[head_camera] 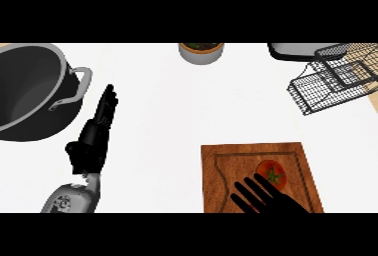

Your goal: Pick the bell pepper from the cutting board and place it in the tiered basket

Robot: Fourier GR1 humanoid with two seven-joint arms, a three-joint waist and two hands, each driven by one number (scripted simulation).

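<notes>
So the pepper (pixel 272 173) is red with a green stem and it's sitting on the board (pixel 221 175), over toward the board's right side, about mid-height. The board is wooden and lies at the lower right of the white bench (pixel 221 100).

The right hand (pixel 269 200) comes in from the bottom edge over the board, fingers straight and spread, tips just below and left of the pepper. Looks like they're right next to it, but I can't tell if they actually touch. It isn't holding anything.

The left hand (pixel 92 137) is over on the left, fingers straight and pointing up the view, nothing in it. It's right beside a big dark pot (pixel 33 92) with a grey handle, fingertips near that handle.

The basket (pixel 332 80) is a black wire thing at the top right, well apart from the board. Just behind it there's a grey-rimmed object (pixel 295 51), cut off by the edge, can't say what. A small grey planter (pixel 201 51) with something dark in it sits at top centre.
</notes>
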